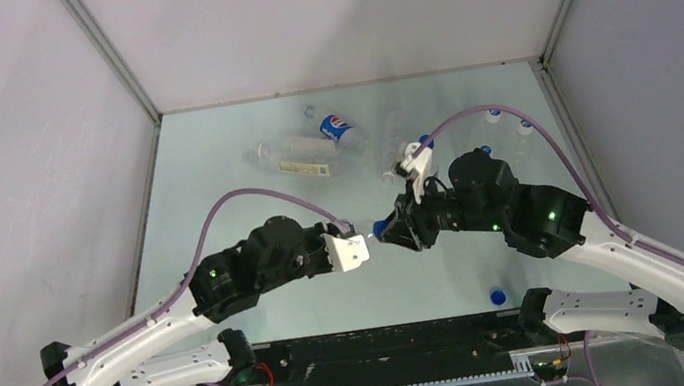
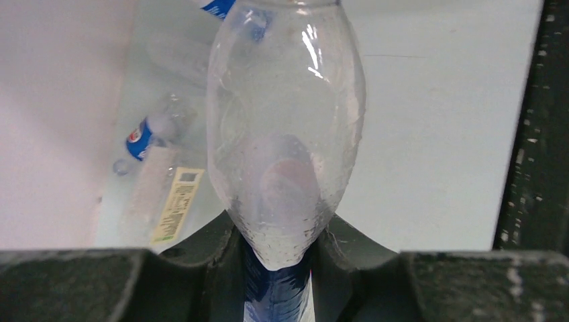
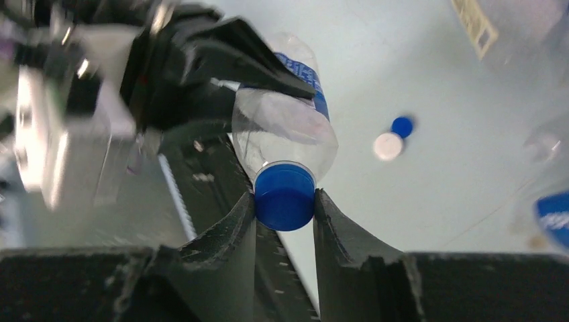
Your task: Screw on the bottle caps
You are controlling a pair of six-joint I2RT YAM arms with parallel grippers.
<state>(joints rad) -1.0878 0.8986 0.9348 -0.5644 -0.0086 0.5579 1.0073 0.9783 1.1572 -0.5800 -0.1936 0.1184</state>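
My left gripper [image 2: 278, 249] is shut on a clear bottle [image 2: 285, 134] with a blue label, gripping it around the body. The bottle is tilted between the two arms, its neck pointing at the right arm. A blue cap [image 3: 284, 198] sits on that neck, and my right gripper [image 3: 284, 205] is shut on the cap's sides. Behind the cap the bottle [image 3: 285, 127] runs back into the left gripper's dark fingers [image 3: 228, 57]. From above, the blue cap [image 1: 381, 230] shows between the left gripper [image 1: 360, 235] and the right gripper [image 1: 390, 231].
A pale-labelled bottle [image 1: 297, 156] and a blue-labelled bottle [image 1: 339, 130] lie at the back of the table. Three more bottles [image 1: 508, 121] stand by the right wall. A loose blue cap [image 1: 498, 296] lies near the front edge. Another blue cap [image 3: 402, 126] and a white cap [image 3: 388, 146] lie together.
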